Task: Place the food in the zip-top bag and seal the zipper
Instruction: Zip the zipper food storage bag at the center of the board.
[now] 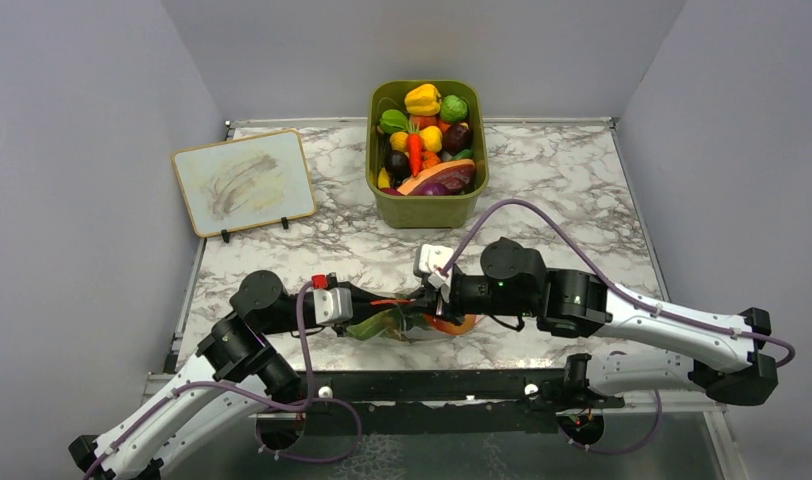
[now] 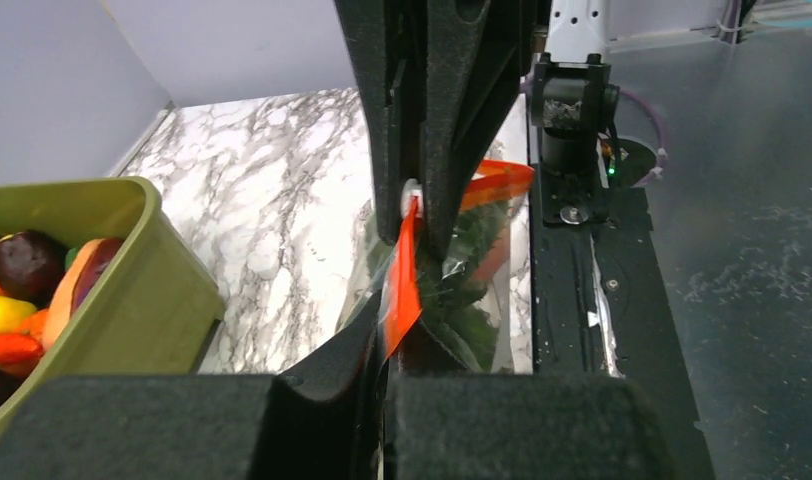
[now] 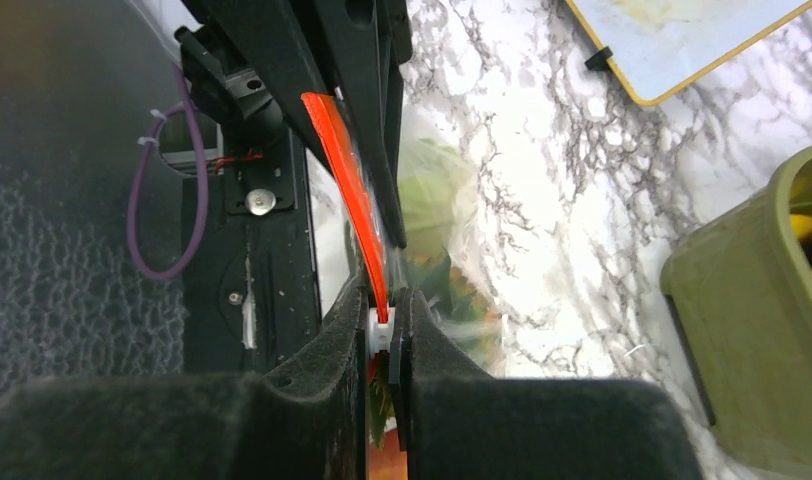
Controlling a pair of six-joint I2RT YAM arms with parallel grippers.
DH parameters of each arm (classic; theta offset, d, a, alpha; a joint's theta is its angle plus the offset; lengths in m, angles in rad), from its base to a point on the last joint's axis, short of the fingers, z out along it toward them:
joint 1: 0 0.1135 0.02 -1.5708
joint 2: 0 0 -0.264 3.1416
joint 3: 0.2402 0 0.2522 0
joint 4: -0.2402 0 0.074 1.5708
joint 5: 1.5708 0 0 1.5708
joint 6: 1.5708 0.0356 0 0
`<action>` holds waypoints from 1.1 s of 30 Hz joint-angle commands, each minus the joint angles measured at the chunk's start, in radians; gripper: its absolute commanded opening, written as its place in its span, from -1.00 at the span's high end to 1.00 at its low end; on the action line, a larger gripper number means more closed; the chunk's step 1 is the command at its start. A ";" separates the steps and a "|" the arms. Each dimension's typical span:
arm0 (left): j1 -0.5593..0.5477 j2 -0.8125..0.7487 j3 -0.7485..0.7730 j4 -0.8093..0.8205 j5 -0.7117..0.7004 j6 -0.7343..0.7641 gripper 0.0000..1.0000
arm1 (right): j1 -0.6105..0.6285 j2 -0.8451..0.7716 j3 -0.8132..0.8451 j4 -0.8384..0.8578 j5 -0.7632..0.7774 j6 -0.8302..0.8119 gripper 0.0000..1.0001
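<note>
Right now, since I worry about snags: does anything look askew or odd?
The zipper looks kinked: it bends sharply at the right gripper rather than running straight on from the left gripper. Both are pinched shut on it. Nothing looks spilled.

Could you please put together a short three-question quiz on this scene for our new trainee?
1. True or false: the zip-top bag lies inside the olive bin.
2. The left claw and the right claw are both: A) open; B) shut on the zipper; C) shut on the bin.
3. Fill in: in the top view, the whiteboard stands to the bin's ____.
Key: 1 false; 2 B; 3 left.
</note>
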 commanded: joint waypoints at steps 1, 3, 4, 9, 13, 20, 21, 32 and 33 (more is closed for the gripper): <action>0.020 -0.049 0.000 0.023 -0.157 0.011 1.00 | -0.036 -0.083 -0.059 -0.214 -0.015 0.049 0.99; 0.018 -0.051 0.007 0.022 -0.171 0.012 1.00 | -0.047 -0.080 -0.068 -0.234 -0.025 0.053 0.99; 0.018 -0.055 0.012 0.020 -0.175 0.018 1.00 | -0.055 -0.081 -0.069 -0.242 -0.026 0.053 0.99; 0.019 -0.043 0.054 -0.026 -0.190 0.050 1.00 | -0.068 -0.107 -0.071 -0.256 -0.030 0.053 0.99; 0.019 -0.032 0.054 -0.019 -0.192 0.048 1.00 | -0.068 -0.130 -0.068 -0.260 -0.030 0.046 0.99; 0.019 0.046 0.143 -0.140 -0.099 0.116 0.37 | -0.091 -0.034 0.020 -0.183 -0.125 -0.004 0.99; 0.019 0.068 0.183 -0.167 -0.082 0.115 0.09 | -0.092 0.002 0.048 -0.186 -0.138 -0.014 0.98; 0.019 0.190 0.292 -0.377 0.098 0.200 -0.54 | -0.091 0.199 0.168 -0.117 -0.218 -0.074 0.99; 0.019 0.210 0.297 -0.398 0.094 0.208 -0.52 | -0.092 0.207 0.174 -0.113 -0.224 -0.077 0.99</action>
